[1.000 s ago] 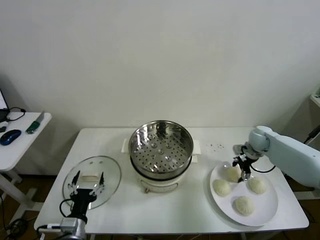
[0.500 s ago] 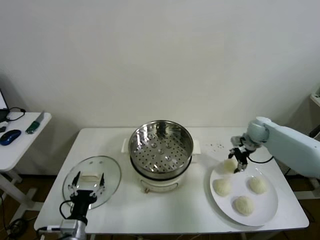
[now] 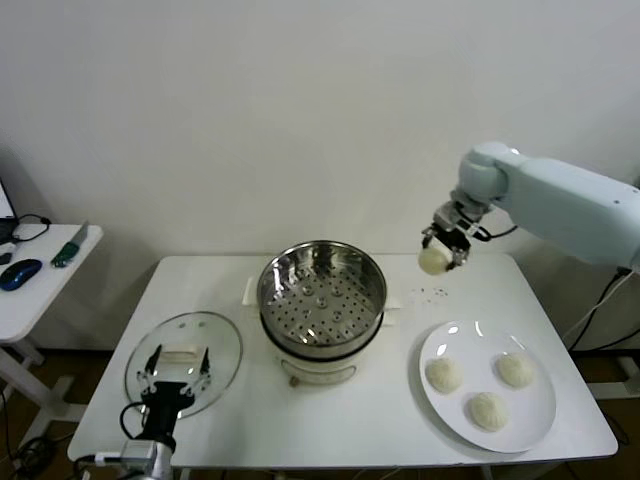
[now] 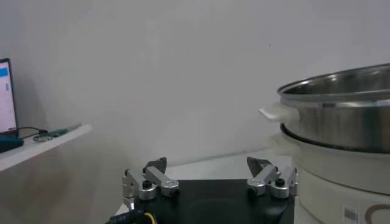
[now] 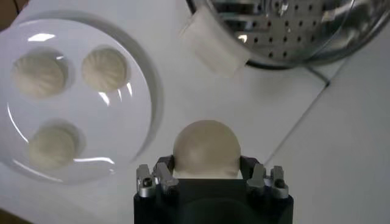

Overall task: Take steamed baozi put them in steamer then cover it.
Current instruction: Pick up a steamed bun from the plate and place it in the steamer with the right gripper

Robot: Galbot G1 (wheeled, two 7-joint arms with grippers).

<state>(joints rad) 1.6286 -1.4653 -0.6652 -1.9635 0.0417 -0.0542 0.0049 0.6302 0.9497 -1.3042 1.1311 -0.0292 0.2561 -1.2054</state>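
Plain white wall [image 3: 300, 100] behind white table [image 3: 330, 420], side desk [image 3: 40, 285] nearby.

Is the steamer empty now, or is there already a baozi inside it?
Empty. The steamer shows only its bare perforated floor, with the cover off, lying beside it.

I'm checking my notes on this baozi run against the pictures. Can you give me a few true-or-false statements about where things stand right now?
1. The right gripper holds a baozi in the air. True.
2. Four baozi lie on the plate. False: three lie there.
3. The steamer has no baozi in it. True.
4. The cover sits on the steamer. False: it lies on the table beside the steamer.
5. The left gripper is shut on the cover's handle. False: it stands open.
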